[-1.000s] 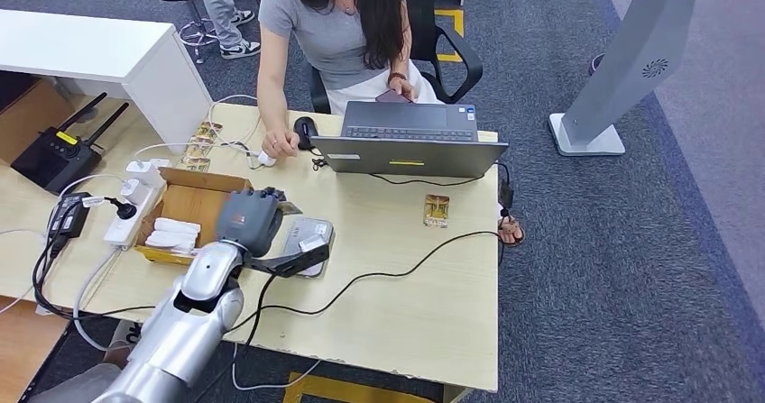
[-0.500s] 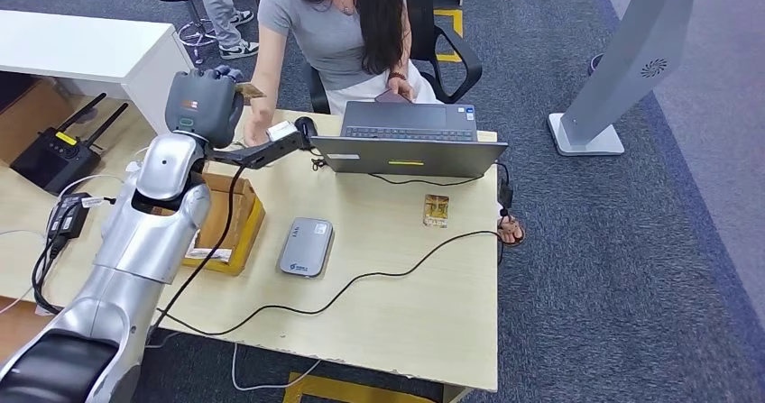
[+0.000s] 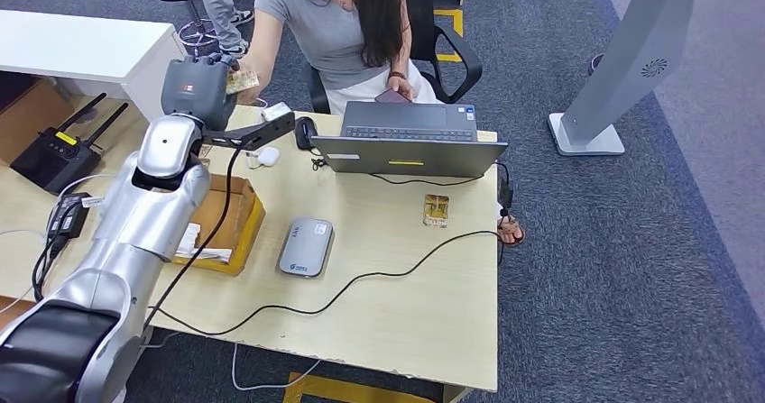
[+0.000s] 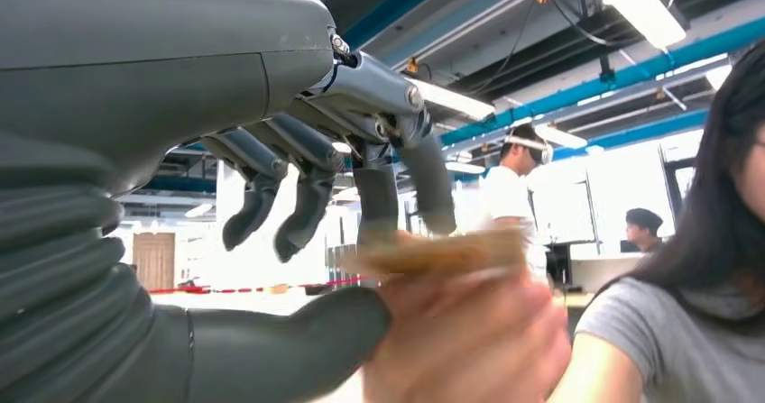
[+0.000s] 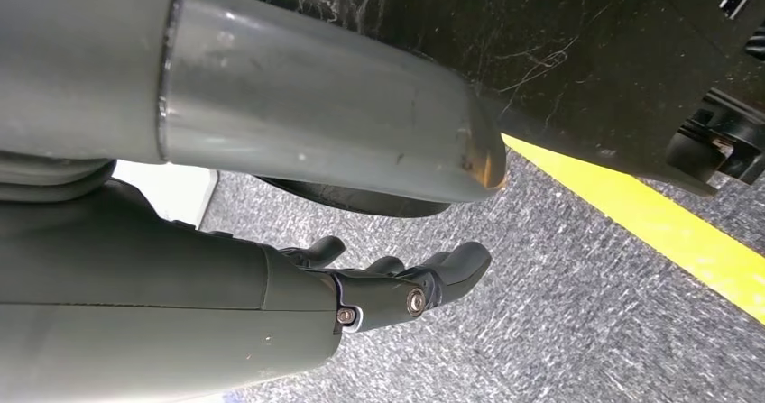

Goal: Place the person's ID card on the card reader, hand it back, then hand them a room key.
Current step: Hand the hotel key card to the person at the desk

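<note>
The left hand [image 3: 194, 87] was raised above the table [image 3: 406, 286] toward the seated person [image 3: 334, 24], pinching the ID card [image 3: 241, 81] between thumb and fingers so that the person's hand [image 4: 469, 340] could take it; both touched the card. The right hand [image 5: 397, 286] hung empty, fingers loosely apart, over the floor. The card reader [image 3: 306, 247] lay free on the table.

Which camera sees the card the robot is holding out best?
The left wrist view: the card sits close up, edge-on and blurred, between the left hand and the person's hand. The head view shows it small and far away.
</note>
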